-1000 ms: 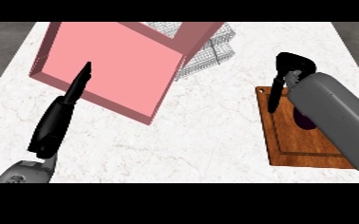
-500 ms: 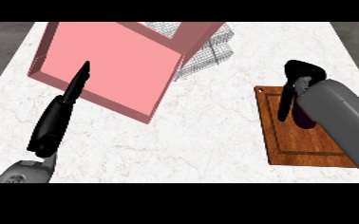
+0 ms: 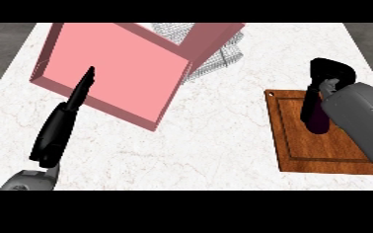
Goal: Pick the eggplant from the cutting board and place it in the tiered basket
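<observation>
At the left of the counter point(image 3: 182, 143), the left hand point(image 3: 62, 123) rests open with straight fingers pointing up toward the far edge, its tip overlapping the near-left part of a pink box point(image 3: 116, 69); it has not shifted over the past second. The pink box sits tilted toward the counter's far-left corner, and behind its right side the wire mesh of the tiered basket point(image 3: 218, 54) shows against the far edge, partly covered by the box's wall.

What has changed is on the right. The right hand point(image 3: 328, 76) has drifted toward the counter's right edge and slightly nearer over the last second, so that it now stands over the far part of the cutting board point(image 3: 310, 150), which lies along the right edge. Its fingers curl downward, and one dark finger runs down beside the eggplant point(image 3: 317, 123) (a dark purple shape lying on the board's right half, mostly hidden by the grey forearm). The hand is touching or just beside the eggplant's far end, but I cannot tell whether the fingers have actually closed round it.

My reading is that the grasp is being settled and the lift has not begun; the basket remains well apart, across the counter toward the far edge.
</observation>
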Tool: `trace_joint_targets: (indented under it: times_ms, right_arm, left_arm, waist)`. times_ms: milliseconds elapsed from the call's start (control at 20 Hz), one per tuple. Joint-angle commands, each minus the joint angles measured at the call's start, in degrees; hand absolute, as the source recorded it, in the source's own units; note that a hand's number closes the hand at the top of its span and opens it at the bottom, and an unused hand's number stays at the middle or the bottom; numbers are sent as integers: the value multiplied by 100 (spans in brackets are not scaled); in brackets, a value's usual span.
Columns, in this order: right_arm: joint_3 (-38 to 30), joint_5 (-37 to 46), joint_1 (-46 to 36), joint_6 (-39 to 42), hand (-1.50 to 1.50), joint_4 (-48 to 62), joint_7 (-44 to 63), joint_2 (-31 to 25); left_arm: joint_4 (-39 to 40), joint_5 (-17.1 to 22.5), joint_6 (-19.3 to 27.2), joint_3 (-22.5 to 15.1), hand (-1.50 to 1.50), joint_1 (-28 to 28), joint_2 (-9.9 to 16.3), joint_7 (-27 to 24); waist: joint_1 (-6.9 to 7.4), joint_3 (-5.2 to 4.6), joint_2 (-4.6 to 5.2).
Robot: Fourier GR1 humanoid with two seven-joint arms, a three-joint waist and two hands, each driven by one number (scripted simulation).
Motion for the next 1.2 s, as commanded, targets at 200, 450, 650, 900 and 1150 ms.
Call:
trace_joint_targets:
  times_ms: [200,450,650,900,1150]
  right_arm:
    - [-400,419,471,120,-150,-66,450,175]
    - [-628,661,805,38,-150,-202,471,303]
    - [-804,1140,905,-224,-150,306,-94,461]
    - [-1078,1471,1172,-263,-150,245,-354,590]
    - [-1388,1951,953,-569,-150,1347,-1117,744]
  left_arm:
    - [-141,-283,-7,34,0,-8,-196,191]
    - [-113,-59,-329,312,0,110,-111,-67]
    - [-425,-370,-214,208,0,241,-266,199]
    - [-164,-336,-459,343,0,-118,-405,210]
    - [153,-461,-505,465,0,150,-458,-412]
  waist:
    - [1,2,4]
    - [2,1,6]
    - [41,4,10]
    - [6,3,9]
    - [60,4,28]
